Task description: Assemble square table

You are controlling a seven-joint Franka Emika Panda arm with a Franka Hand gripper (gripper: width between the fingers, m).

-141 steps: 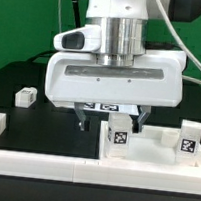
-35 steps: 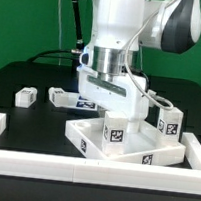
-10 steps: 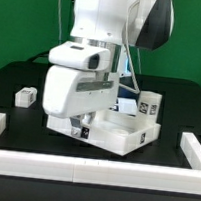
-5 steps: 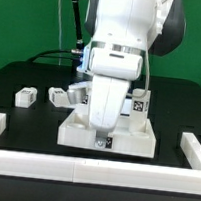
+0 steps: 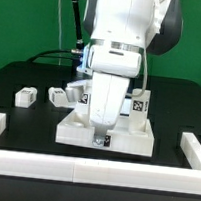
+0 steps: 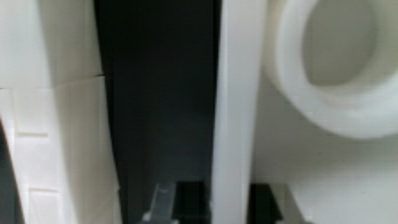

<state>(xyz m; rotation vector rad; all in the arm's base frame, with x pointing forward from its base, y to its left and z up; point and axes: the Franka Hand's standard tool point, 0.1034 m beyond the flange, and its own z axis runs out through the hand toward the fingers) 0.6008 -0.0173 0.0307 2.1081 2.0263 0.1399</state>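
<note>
Your gripper (image 5: 102, 141) is down at the near edge of the square tabletop (image 5: 134, 140), clenched on that slab's thin upright rim. In the wrist view the two dark fingers (image 6: 173, 205) stand on either side of the narrow white wall (image 6: 237, 90), pressed against it, with the gripper (image 6: 228, 205) centred on it. Beside the wall you can make out a raised round ring (image 6: 338, 70) moulded into the slab's face, and on the wall's other side a strip of the black table (image 6: 160, 100). In the exterior view the tabletop lies flat on the black table (image 5: 16, 115), rimmed face up, near the middle of the scene and just behind the long white border rail (image 5: 91, 170), apart from it. The arm's white body covers much of the slab's middle. Two legs stand upright at the slab's far side, one toward the exterior view's left and one toward the right, its tag facing the camera; you cannot tell whether they stand inside the tray or just behind it. Two more legs lie on the black table toward the exterior view's left: one leg (image 5: 61, 95) close to the slab's far corner, the other leg (image 5: 25, 97) further out, well apart from the slab.
</note>
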